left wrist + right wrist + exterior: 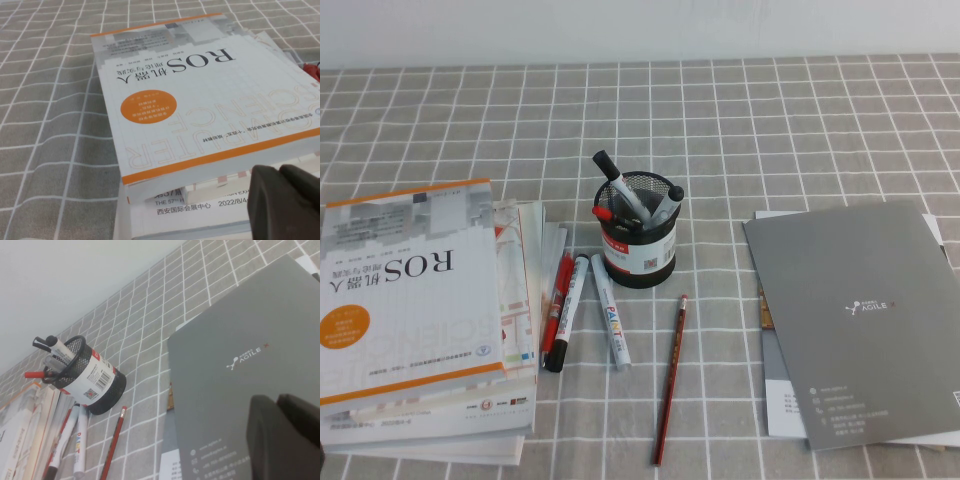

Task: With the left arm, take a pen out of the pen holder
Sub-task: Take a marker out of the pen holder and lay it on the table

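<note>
**High view.** A black wire-mesh pen holder with a white label stands upright near the middle of a grey checked tablecloth. Several capped marker pens lean inside it (one cap red, the others black), none taken out. On the cloth just beside the holder lie a slim red marker, a black-capped white marker, a white paint marker and a red pencil. A stack of white-and-orange books lies at the left, and a flat grey booklet at the right.

**Left wrist view.** The left gripper hangs over the near edge of the books, well apart from the holder. Its dark fingers are pressed together and hold nothing.

**Right wrist view.** The right gripper hangs over the booklet, its fingers likewise together and empty. The pen holder stands beyond it, with the marker pens inside.
</note>
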You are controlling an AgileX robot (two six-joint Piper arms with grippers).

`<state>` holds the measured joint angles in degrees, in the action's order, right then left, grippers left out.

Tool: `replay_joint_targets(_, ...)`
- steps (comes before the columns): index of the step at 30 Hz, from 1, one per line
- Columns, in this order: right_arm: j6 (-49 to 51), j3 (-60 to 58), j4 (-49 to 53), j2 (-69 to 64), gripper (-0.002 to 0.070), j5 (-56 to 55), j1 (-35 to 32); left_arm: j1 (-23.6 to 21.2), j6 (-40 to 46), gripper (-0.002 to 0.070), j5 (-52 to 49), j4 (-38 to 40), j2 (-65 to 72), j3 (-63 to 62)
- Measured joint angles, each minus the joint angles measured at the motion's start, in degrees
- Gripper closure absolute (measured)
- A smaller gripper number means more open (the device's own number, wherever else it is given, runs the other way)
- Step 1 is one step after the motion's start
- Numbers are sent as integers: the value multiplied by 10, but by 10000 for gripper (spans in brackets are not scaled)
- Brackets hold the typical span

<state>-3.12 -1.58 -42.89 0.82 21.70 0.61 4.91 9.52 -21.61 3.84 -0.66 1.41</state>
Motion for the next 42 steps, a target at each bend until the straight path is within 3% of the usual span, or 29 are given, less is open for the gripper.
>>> replay_joint_targets(19, 0, 0, 0, 0, 689, 0, 0, 0, -15, 680, 23, 6, 0, 0)
replay_joint_targets(22, 0, 0, 0, 0, 689, 0, 0, 0, -59, 680, 65, 38, 0, 0)
replay_joint_targets(29, 0, 0, 0, 0, 689, 0, 0, 0, -227, 680, 175, 196, 0, 0)
replay_joint_targets(38, 0, 0, 0, 0, 689, 0, 0, 0, -267, 680, 252, 232, 0, 0)
replay_joint_targets(42, 0, 0, 0, 0, 689, 0, 0, 0, -262, 680, 199, 224, 0, -10)
